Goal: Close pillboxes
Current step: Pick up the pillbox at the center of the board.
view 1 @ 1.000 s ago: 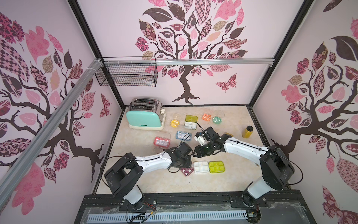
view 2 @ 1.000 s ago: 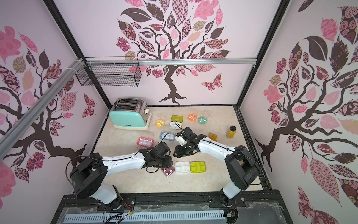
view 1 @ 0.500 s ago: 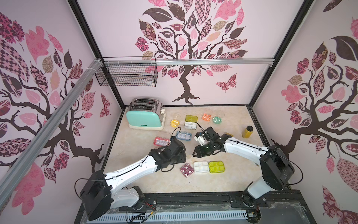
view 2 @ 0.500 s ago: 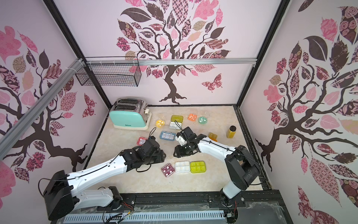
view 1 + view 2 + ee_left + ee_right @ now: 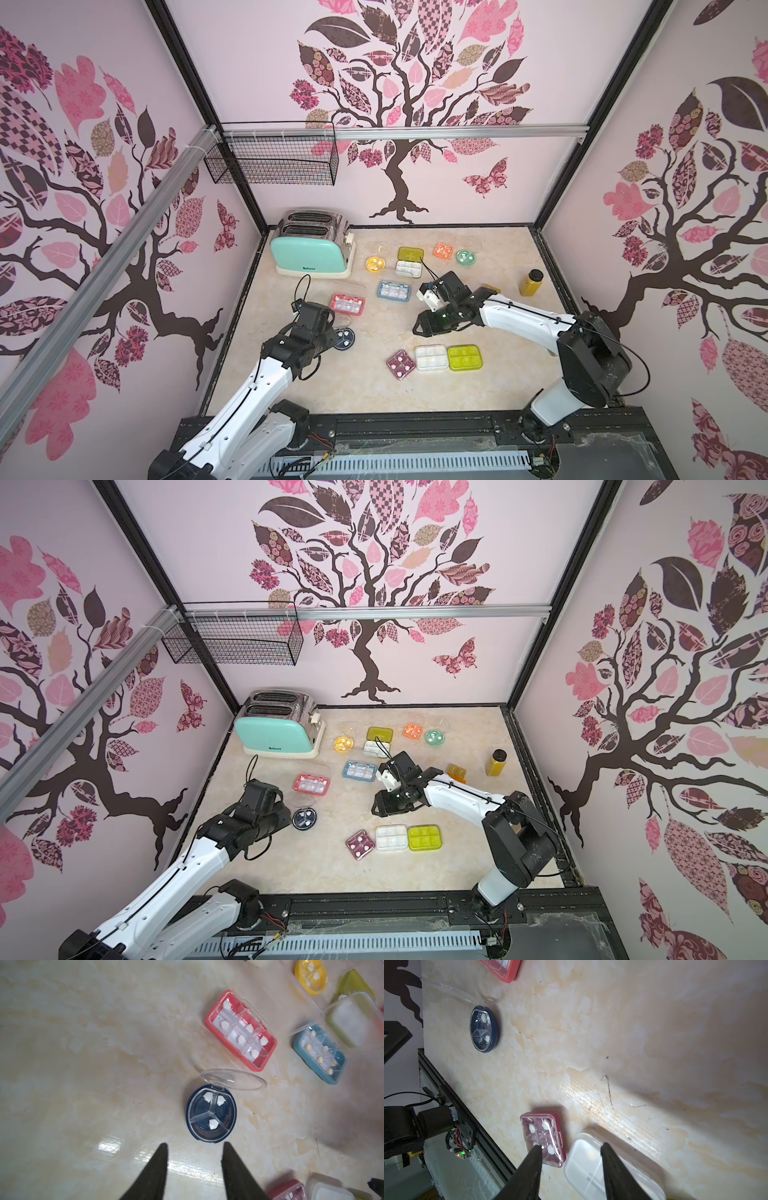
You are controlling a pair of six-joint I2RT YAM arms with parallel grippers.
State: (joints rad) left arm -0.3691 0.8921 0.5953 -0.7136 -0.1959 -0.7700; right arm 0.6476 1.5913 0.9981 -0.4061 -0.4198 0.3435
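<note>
left gripper (image 5: pixel 194 1143) | shifted to navy pillbox (image 5: pixel 211 1113) | right gripper (image 5: pixel 571 1145) unmoved

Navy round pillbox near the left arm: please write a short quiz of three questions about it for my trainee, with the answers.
1. True or false: the clear lid of the navy round pillbox is shut.
2. How many white pills lie in it? A) two B) three C) five
3. Fill in: the ____ gripper, jaws apart and empty, has this pillbox just ahead of it.
Key: 1 false, the lid is swung open at its hinge. 2 B, one pill in each compartment. 3 left gripper.
</note>
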